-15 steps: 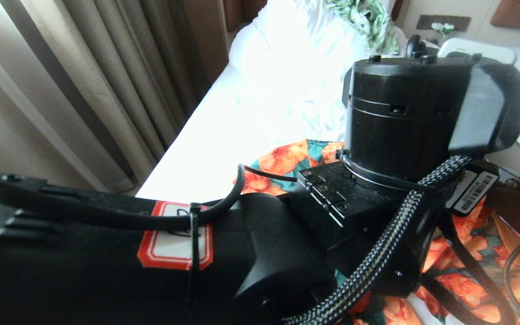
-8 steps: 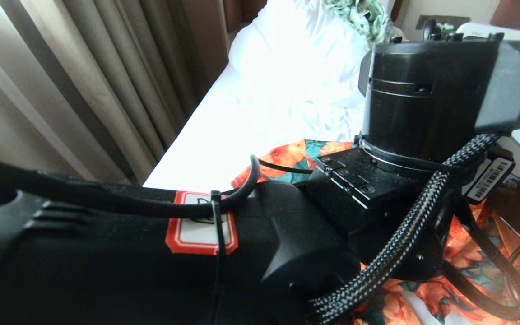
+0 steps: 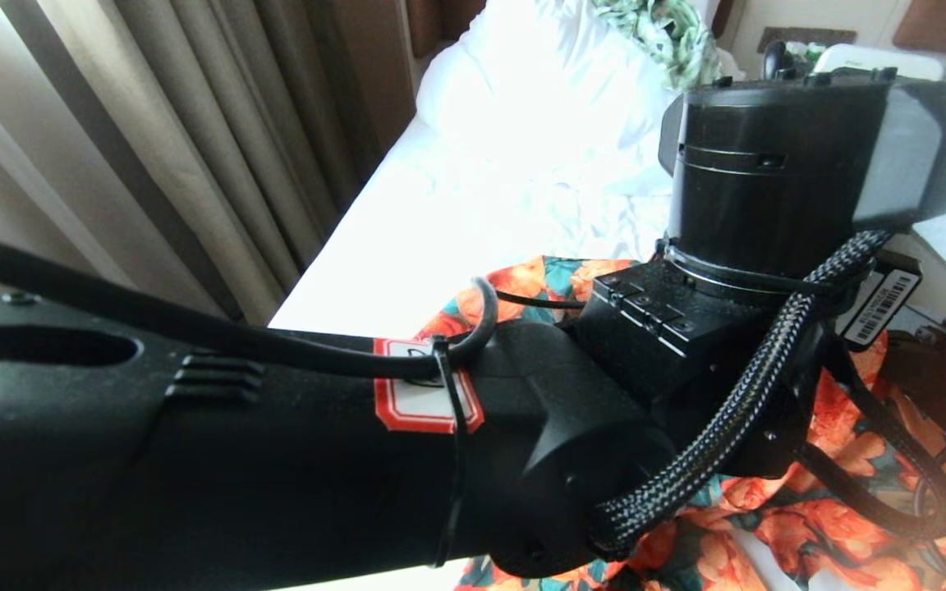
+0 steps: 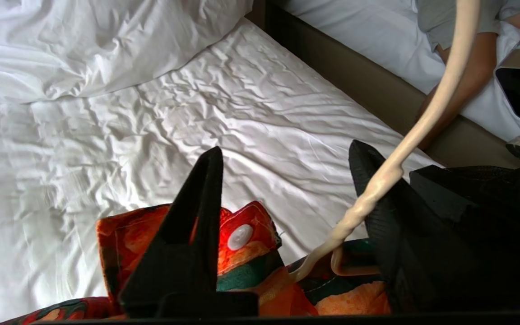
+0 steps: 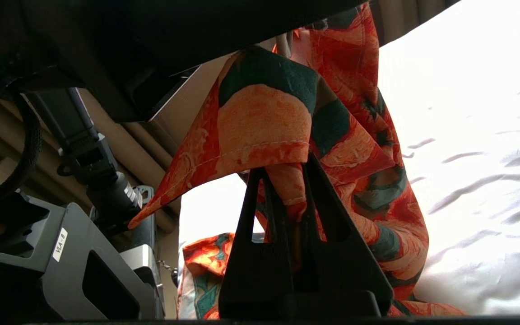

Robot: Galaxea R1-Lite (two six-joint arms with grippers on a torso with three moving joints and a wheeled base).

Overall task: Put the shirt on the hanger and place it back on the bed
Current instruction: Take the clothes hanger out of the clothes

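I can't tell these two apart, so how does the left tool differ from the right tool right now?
The left tool has its fingers spread, the shirt's buttoned edge and the cream hanger between them. The right tool is shut on a fold of the shirt, raised off the bed. Both are black and at the shirt.

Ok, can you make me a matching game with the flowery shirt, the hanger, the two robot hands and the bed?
Things:
1. shirt
2. hanger
3. right gripper
4. bed

Descriptions:
A. wrinkled white sheet
B. thin cream wire running past the left gripper's finger
C. orange flowers, white button
D. black fingers pinched shut on cloth

Pairs: 1-C, 2-B, 3-D, 4-A
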